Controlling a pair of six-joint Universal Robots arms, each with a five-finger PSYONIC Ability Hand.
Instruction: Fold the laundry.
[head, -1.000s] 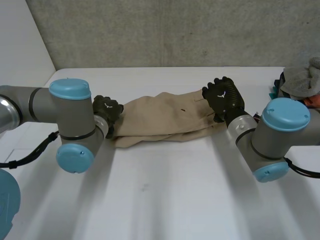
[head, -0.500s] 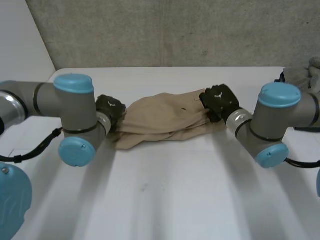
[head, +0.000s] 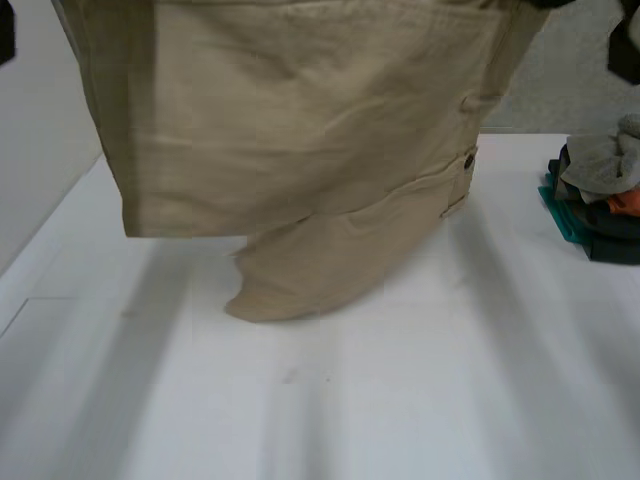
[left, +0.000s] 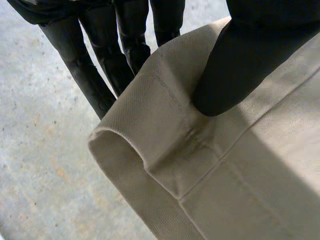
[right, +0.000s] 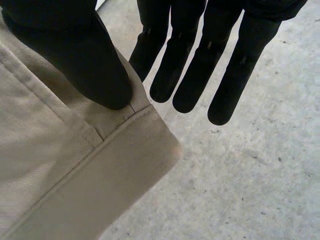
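Looking soft and matt: tan cloth (head: 300, 130), woven in tiny ribs, with stitched seams. Looking smooth, matt black: left hand (left: 250, 60), right hand (right: 75, 55). Looking smooth, white: tabletop (head: 420, 400).

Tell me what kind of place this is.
Probably a robot test room, not a home: bare white table, concrete wall, and a pile of clothes waiting near the hanging trousers.

- White desk (head: 420, 400) runs wide under the camera, back to a grey wall.
- Pile of clothes (head: 600, 205) sits at its right edge, grey on top, orange, teal and dark beneath.
- Tan garment (head: 300, 140): only its lower end touches down mid-desk.
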